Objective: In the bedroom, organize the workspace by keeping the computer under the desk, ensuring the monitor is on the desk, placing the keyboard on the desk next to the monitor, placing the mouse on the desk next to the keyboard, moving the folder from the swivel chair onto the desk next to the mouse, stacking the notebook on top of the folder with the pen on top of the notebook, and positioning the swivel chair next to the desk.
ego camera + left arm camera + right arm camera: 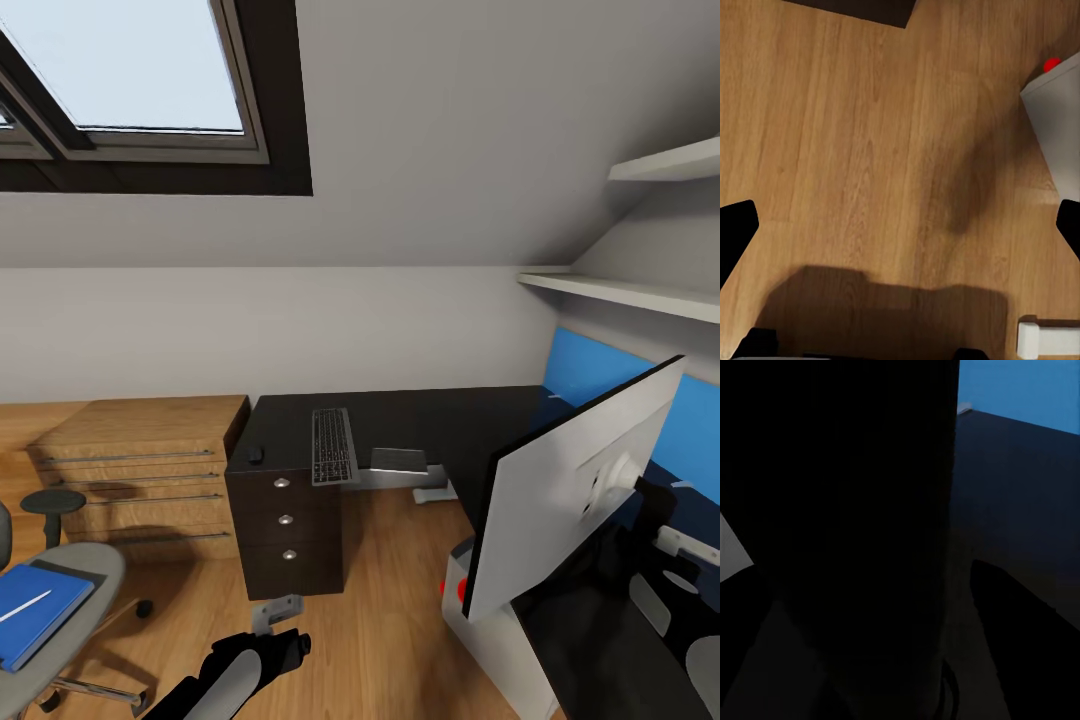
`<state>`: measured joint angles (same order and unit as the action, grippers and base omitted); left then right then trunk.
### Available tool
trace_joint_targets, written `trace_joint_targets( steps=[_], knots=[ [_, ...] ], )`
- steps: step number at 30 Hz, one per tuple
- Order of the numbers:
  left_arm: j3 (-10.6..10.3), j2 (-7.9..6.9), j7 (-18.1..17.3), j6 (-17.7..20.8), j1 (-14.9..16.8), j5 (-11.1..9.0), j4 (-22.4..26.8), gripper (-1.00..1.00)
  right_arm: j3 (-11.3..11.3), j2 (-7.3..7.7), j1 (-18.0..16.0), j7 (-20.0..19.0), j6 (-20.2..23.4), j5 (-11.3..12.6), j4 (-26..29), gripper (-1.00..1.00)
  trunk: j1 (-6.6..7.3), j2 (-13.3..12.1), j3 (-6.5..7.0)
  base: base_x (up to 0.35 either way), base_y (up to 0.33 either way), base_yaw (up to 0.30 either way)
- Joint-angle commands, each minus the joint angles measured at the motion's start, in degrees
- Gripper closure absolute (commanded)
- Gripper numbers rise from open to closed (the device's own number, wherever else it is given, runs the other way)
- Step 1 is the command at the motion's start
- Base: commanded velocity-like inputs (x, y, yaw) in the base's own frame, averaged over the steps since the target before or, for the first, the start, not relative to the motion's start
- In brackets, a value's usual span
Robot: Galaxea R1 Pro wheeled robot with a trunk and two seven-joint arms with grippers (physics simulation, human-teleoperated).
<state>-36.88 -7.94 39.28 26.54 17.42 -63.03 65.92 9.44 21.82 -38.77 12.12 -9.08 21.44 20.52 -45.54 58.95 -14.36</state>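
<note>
The monitor hangs tilted over the right wing of the black desk, its white back toward me and its lower corner past the desk edge. My right gripper is shut on its black stem, which blocks most of the right wrist view. The keyboard lies on the desk above the drawer unit, with the mouse to its left. The white computer with a red button stands on the floor under the desk. My left gripper hangs open over bare floor. The swivel chair holds a blue folder and the pen.
A light-wood chest stands left of the desk, with the swivel chair's armrest in front of it. A flat grey item overhangs the desk's inner edge. Wall shelves run above the right wing. Wooden floor lies between chair and desk.
</note>
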Motion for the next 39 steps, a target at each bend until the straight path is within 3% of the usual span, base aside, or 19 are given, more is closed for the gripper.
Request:
trace_joint_targets(
  steps=[1, 7, 20, 39],
  knots=[
    [-0.18, -0.05, 0.45, 0.02, 0.07, -0.38, 0.08, -1.0, -0.12, -0.01, -0.07, -0.02, -0.23, 0.45, 0.03, 1.0, -0.01, 0.06, -0.07, 0.0, 0.0, 0.0],
    [-0.21, -0.11, 0.33, 0.09, 0.07, -0.42, 0.08, -1.0, -0.15, -0.03, -0.07, 0.0, -0.01, 0.45, 0.04, 1.0, -0.01, 0.06, -0.07, -0.088, 0.0, 0.0],
    [-0.18, -0.14, 0.36, 0.18, 0.07, -0.43, 0.08, -1.0, -0.12, -0.03, -0.07, 0.0, 0.02, 0.48, 0.36, 1.0, -0.01, 0.06, -0.07, -0.321, 0.0, 0.033],
    [-0.18, -0.14, 0.45, 0.09, 0.07, -0.43, 0.08, -1.0, -0.21, -0.12, -0.07, 0.0, 0.03, 0.45, 0.39, 1.0, -0.01, 0.06, -0.07, -0.336, -0.083, 0.256]
  ],
)
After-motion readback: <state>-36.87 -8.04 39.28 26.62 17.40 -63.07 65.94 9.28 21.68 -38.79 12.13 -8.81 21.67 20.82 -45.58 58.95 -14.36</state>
